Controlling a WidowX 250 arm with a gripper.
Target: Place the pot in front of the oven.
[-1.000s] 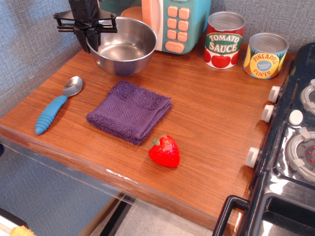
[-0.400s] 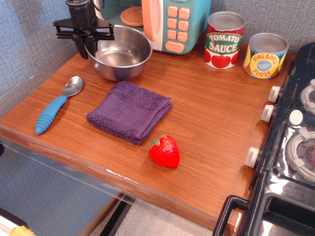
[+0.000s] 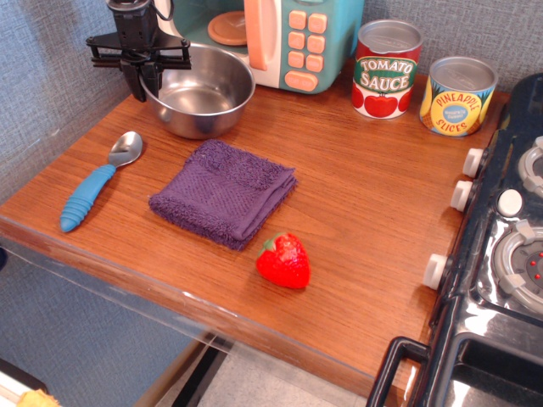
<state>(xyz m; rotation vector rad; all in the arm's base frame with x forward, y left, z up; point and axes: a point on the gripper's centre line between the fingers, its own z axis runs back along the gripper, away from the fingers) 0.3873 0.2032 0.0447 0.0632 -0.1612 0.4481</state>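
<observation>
The pot is a shiny steel bowl standing at the back left of the wooden table. It sits just in front of the teal and cream toy oven and slightly to its left. My black gripper comes down from above and is shut on the pot's left rim, one finger inside and one outside. The oven's peach door handle and buttons face the table.
A tomato sauce can and a pineapple can stand at the back right. A folded purple cloth, a blue-handled spoon and a toy strawberry lie nearer the front. A black stove borders the right side.
My gripper has slid the pot to the left and slightly toward the front, away from the oven's button panel. Nothing else has moved.
</observation>
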